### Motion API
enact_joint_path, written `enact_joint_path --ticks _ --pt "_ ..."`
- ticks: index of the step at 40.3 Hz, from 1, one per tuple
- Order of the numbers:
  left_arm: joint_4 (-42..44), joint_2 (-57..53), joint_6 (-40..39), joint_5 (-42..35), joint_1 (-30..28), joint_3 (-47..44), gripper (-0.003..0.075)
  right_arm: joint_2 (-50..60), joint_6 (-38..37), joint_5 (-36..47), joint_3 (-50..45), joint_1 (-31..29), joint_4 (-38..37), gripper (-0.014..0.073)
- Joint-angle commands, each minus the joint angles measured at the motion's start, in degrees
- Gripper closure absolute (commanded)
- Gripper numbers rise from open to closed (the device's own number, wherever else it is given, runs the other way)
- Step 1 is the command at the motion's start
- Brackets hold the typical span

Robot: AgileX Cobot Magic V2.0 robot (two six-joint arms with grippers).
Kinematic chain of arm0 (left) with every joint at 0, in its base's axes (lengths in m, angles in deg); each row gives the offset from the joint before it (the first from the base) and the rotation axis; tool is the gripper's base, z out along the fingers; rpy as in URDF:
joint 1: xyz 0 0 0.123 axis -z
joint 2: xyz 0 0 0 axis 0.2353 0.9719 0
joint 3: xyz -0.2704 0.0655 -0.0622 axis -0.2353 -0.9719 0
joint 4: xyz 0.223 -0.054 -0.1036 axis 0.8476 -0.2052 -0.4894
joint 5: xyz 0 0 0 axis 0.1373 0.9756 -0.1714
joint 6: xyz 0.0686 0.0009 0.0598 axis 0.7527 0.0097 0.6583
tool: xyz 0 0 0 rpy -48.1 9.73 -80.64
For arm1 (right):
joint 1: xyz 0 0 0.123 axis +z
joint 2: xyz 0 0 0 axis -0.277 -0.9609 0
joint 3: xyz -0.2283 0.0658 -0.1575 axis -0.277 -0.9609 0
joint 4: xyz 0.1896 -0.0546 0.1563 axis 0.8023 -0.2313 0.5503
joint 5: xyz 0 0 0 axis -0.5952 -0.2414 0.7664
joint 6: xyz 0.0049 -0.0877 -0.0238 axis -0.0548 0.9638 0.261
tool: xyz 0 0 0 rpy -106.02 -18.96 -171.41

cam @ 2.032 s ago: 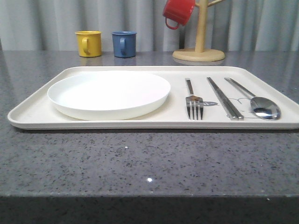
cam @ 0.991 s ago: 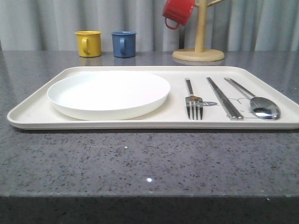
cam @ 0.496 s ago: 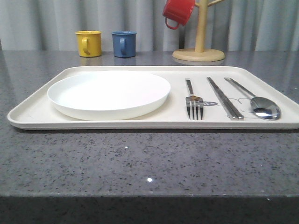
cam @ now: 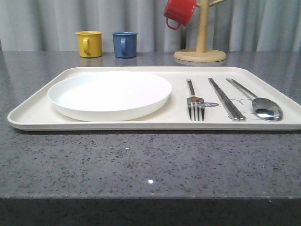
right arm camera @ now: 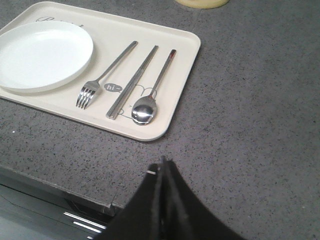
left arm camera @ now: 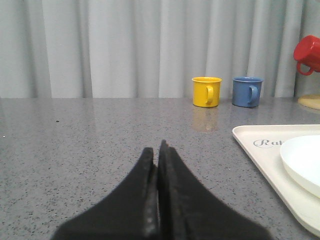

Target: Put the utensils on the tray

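Note:
The cream tray (cam: 37,109) (right arm camera: 185,70) lies on the grey counter. On its right half rest the silver utensils side by side: the fork (cam: 194,101) (right arm camera: 102,75), the chopsticks (cam: 225,99) (right arm camera: 132,82) and the spoon (cam: 258,102) (right arm camera: 150,97). My left gripper (left arm camera: 158,147) is shut and empty, low over bare counter to the left of the tray (left arm camera: 260,150). My right gripper (right arm camera: 162,165) is shut and empty above the counter's front edge, to the right of the tray and apart from the spoon.
A round white plate (cam: 109,94) fills the tray's left half. At the back stand a yellow mug (cam: 89,44), a blue mug (cam: 124,44) and a wooden mug tree (cam: 200,49) holding a red mug (cam: 179,12). A grey curtain closes the back.

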Motion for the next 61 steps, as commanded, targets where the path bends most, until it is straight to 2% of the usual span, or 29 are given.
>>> enact_joint_path --ticks 1,4,8,15,20,28,37,61 --pt "-0.1 -1.2 0.1 -4.5 0.4 -1.1 0.074 -0.7 0.5 4.1 1.2 -0.3 -0.7 0.066" --pt "-0.1 -1.2 0.1 -4.5 0.4 -1.1 0.074 0.0 0.5 6.6 0.1 -1.3 -1.9 0.066" --pt "-0.1 -1.2 0.1 -4.5 0.4 -1.1 0.074 2.5 0.5 18.5 -5.1 -5.1 -1.9 0.066" --pt "-0.1 -1.2 0.1 -4.5 0.4 -1.1 0.074 8.9 0.5 40.5 -21.0 -10.7 -0.7 0.066" --pt "-0.1 -1.2 0.1 -4.5 0.4 -1.1 0.074 13.7 0.5 48.6 -31.2 -12.9 -0.2 0.066" --pt "-0.1 -1.2 0.1 -4.5 0.4 -1.1 0.074 18.2 0.5 54.0 -41.9 -13.7 -0.2 0.066" --pt "-0.1 -1.2 0.1 -4.5 0.4 -1.1 0.074 19.0 0.5 60.2 -48.8 -13.7 -0.2 0.066" --pt "-0.1 -1.2 0.1 -4.5 0.4 -1.1 0.074 19.0 0.3 63.7 -48.9 -13.7 0.0 0.066"
